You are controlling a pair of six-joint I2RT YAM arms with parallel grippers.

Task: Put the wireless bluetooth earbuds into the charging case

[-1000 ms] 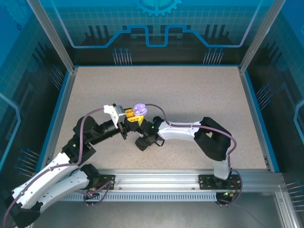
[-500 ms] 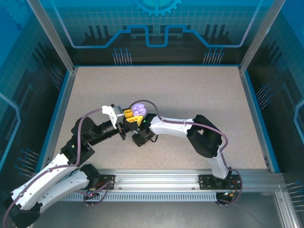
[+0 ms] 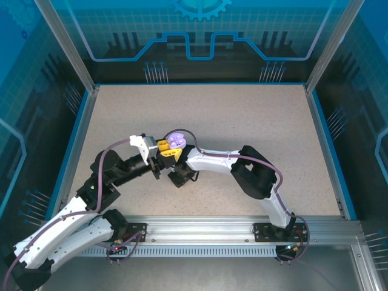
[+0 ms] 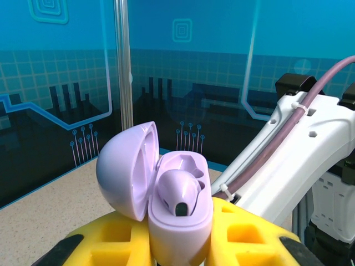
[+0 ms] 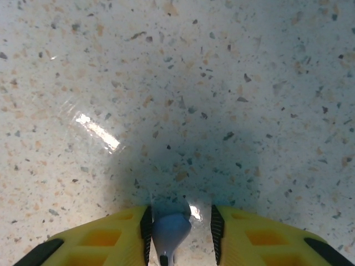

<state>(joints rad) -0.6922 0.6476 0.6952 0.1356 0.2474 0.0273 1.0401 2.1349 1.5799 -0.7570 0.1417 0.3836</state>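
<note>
From above, the charging case [image 3: 176,139] is open and lilac. It sits between the yellow fingers of the left gripper [image 3: 171,147], raised over the table [image 3: 254,115] near its middle-left. What is inside the case is too small to read here. The right arm bends across to the same place, and the right gripper [image 3: 181,177] points down at the table, just beside the left one and on the near side of it. The table is pale and speckled with a blue border. Blue patterned walls and metal posts stand around it.

In the left wrist view, the case stands upright with its lid [image 4: 126,173] swung open to the left. One lilac earbud [image 4: 179,194] is seated in a cavity of the base. The left gripper [image 4: 180,246] is closed on the lower part of the case, one yellow finger at each side. The white right arm [image 4: 288,149] with its purple cable passes close on the right.

In the right wrist view, the right gripper [image 5: 180,235] has its jaws set narrow, with a pale earbud [image 5: 170,228] between them. It lies against the pad at the picture's left, and a slim gap shows at the other pad. Its lower part is cut off by the picture edge. The speckled table lies beyond, with the gripper's shadow on it.
</note>
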